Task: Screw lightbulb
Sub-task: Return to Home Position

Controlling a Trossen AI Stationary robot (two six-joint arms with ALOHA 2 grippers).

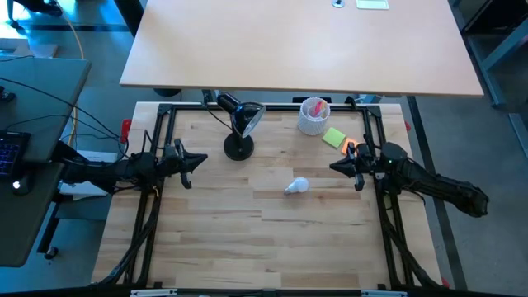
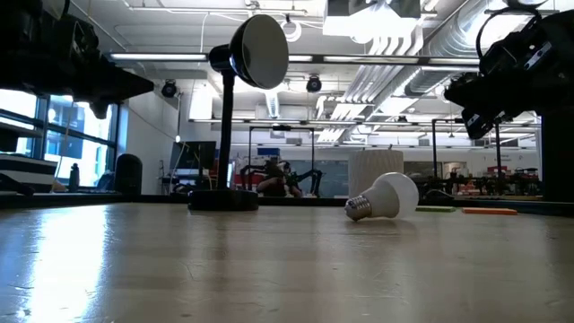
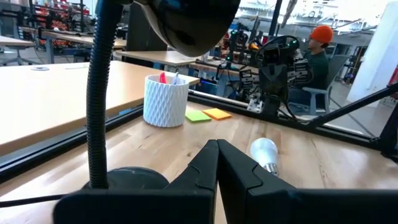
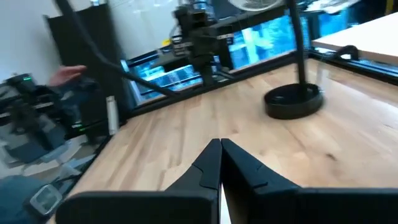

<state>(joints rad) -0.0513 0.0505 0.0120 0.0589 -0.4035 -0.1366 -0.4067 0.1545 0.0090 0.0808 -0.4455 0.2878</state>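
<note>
The white lightbulb lies on its side on the table's middle, silvery base toward the left; it also shows in the low view and the left wrist view. The black desk lamp stands on its round base at the far middle, its shade tilted. My left gripper is shut and empty above the table, left of the lamp base; its tips show in its wrist view. My right gripper is shut and empty, right of the bulb, with its tips in its wrist view.
A white ribbed cup with pens stands at the far right of the lamp. Green and orange sticky notes lie beside it. A black frame borders the table. A person with an orange cap sits beyond the table.
</note>
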